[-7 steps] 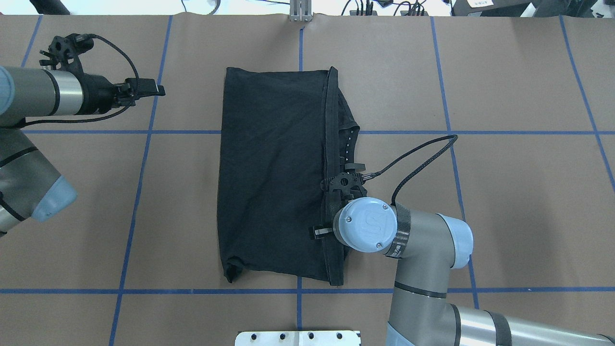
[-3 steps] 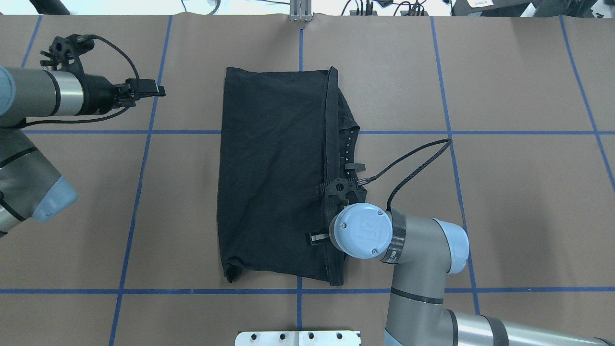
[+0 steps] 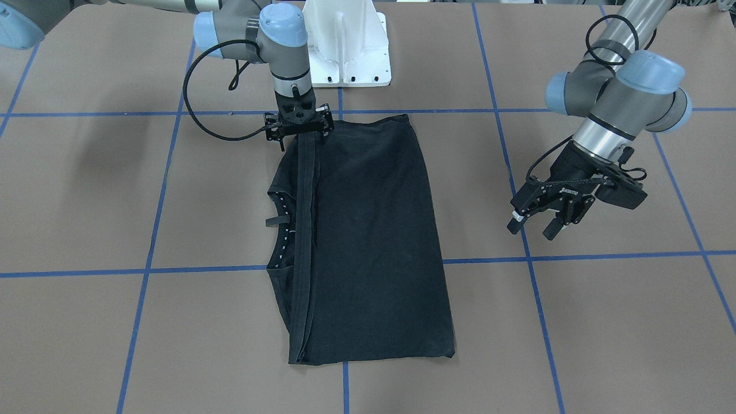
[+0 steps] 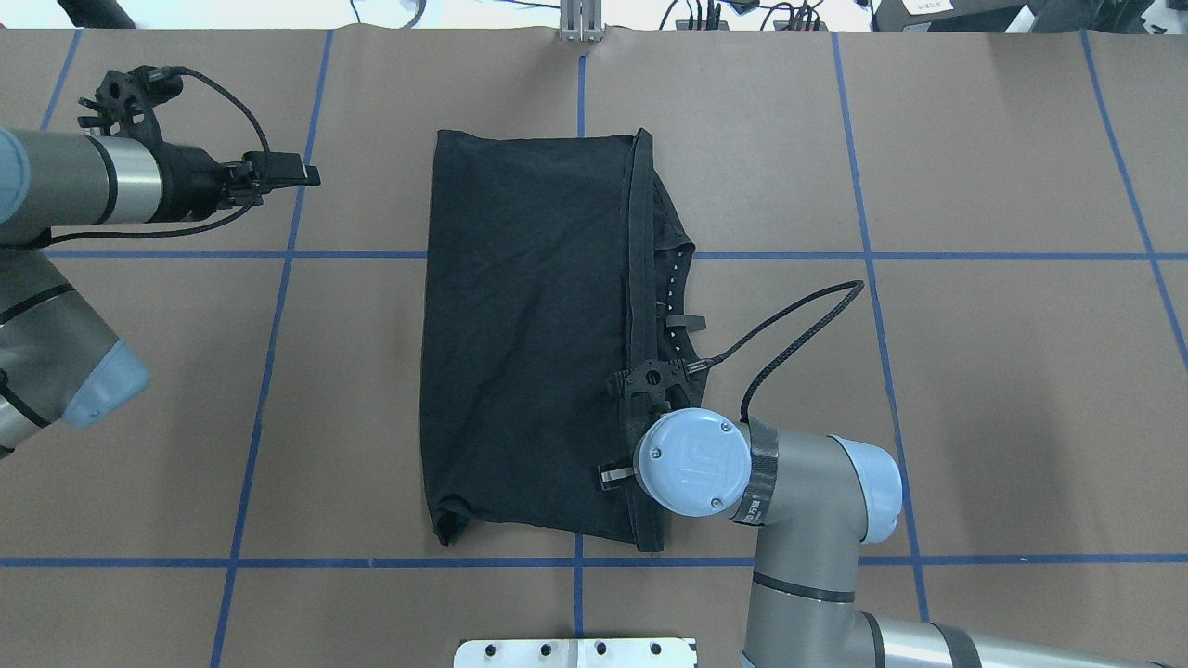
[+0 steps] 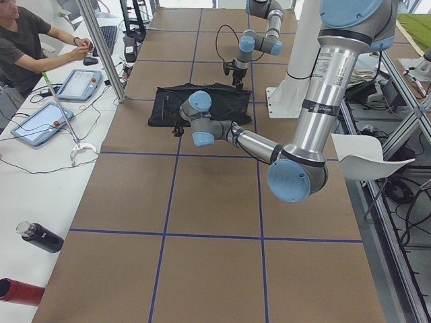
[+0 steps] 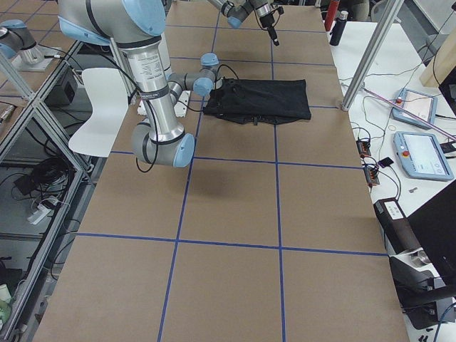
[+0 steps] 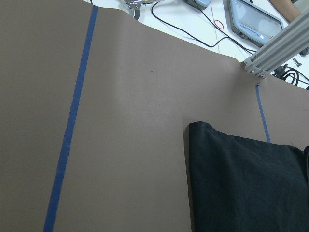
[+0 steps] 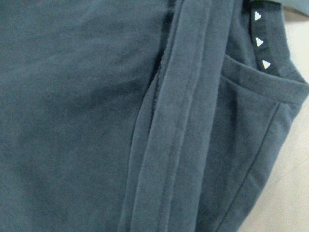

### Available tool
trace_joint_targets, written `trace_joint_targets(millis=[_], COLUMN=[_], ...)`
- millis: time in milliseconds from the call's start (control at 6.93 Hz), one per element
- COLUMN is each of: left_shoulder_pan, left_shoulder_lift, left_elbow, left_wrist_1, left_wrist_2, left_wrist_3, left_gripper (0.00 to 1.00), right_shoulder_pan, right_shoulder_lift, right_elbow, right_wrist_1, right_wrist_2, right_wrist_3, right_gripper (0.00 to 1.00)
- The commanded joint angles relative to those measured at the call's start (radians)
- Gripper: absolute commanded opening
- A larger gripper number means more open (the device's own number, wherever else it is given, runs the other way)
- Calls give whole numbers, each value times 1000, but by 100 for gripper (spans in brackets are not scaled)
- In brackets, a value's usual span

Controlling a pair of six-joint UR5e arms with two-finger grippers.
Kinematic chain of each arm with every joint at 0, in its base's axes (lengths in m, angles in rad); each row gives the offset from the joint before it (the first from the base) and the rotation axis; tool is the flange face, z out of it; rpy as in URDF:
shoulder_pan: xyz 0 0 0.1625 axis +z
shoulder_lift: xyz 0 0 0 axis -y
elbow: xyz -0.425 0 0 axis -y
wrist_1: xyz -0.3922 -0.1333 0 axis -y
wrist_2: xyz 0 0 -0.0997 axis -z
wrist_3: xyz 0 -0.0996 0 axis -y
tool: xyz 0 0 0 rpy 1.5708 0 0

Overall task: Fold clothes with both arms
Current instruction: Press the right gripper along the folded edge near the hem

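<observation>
a: how are we doing at the right gripper (image 3: 302,140)?
b: we are hanging it straight down, jaws looking parted, straddling the folded band (image 3: 305,230), pinching no cloth that we are seeing. it is sitting at the end of the black t-shirt (image 3: 374,230) nearest the white pedestal base (image 3: 345,52).
a: and the left gripper (image 3: 530,230)?
b: we are holding it released and empty above the table (image 3: 86,201), farther from the base than the right one, well apart from the shirt's plain long edge.
a: how is the shirt lying?
b: it is lying flat, folded narrow, just in front of the base, its long axis running straight away from the base. the collar (image 3: 279,230) is peeking out beside the band.
a: which arm are we counting on?
b: we are judging the right one nearer: the whole length is stretching away from it, so the left is needing to come across before both can lift.
</observation>
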Motion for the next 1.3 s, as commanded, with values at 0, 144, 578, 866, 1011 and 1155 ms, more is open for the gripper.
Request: trace_joint_targets(millis=[0,144,578,866,1011,1155], left_shoulder_pan=[0,0,2,3,3,3], left_shoulder_lift=[0,0,0,0,0,0], left_elbow=[-1,1,-2,-2,-2,-4], left_wrist_1=[0,0,0,0,0,0], left_wrist_2=[0,-1,-2,-2,-2,-2], left_wrist_3=[0,0,-2,-2,-2,-2], left_gripper=[100,100,100,100,100,100], right_shoulder_pan=[-13,-18,-21,-25,-25,-25], right_shoulder_lift=[-1,-1,-4,-5,-9,-12], right_elbow=[5,5,4,2,4,5], right_wrist_1=[-18,-21,-39,-41,-41,-41], right_wrist_2=[-2,0,1,1,3,4], right_wrist_3=[1,1,1,1,1,1], right_gripper=[100,100,100,100,100,100])
